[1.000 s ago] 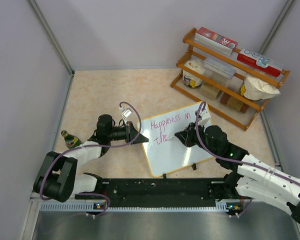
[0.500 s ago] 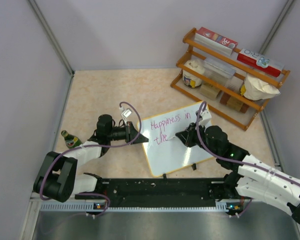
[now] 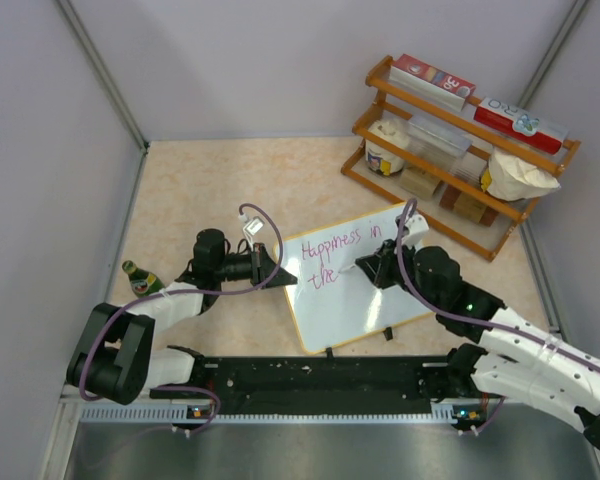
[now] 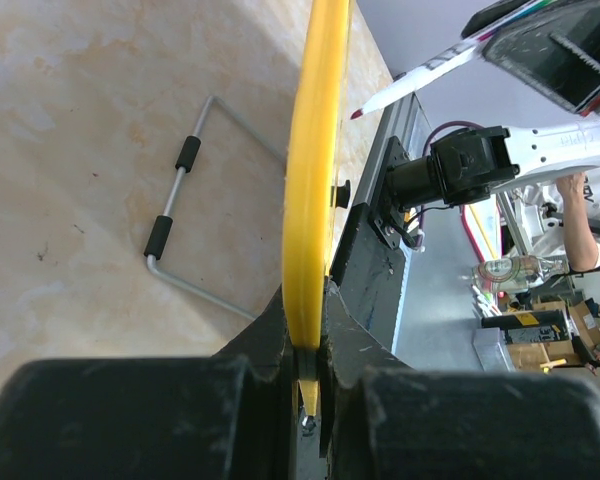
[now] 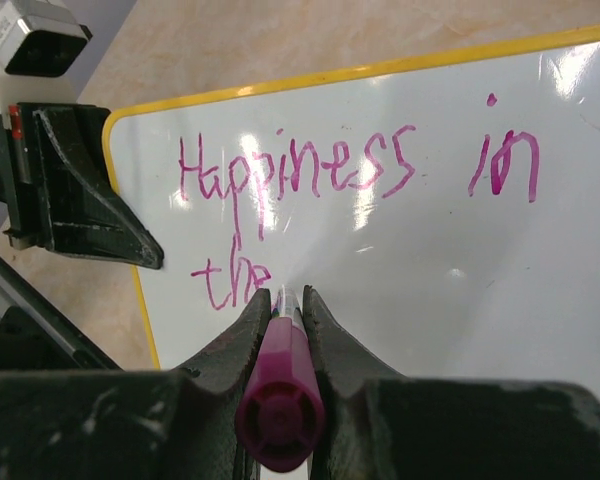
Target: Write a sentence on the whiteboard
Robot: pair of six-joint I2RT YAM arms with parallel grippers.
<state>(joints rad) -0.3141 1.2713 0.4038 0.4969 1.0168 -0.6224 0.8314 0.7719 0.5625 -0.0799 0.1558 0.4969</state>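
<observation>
Pinching a magenta marker, the right pincer holds its tip just beside "the" on the whiteboard, mid-tabletop. The left pincer clamps the board's left frame. The right pincer has shifted slightly toward the far edge.

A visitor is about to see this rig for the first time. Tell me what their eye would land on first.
The whiteboard at mid-table, with "Happiness in the" handwritten in magenta. The right gripper holds a magenta marker over it just past "the", while the left gripper clamps the board's yellow edge. A stocked wooden rack stands back right.
</observation>
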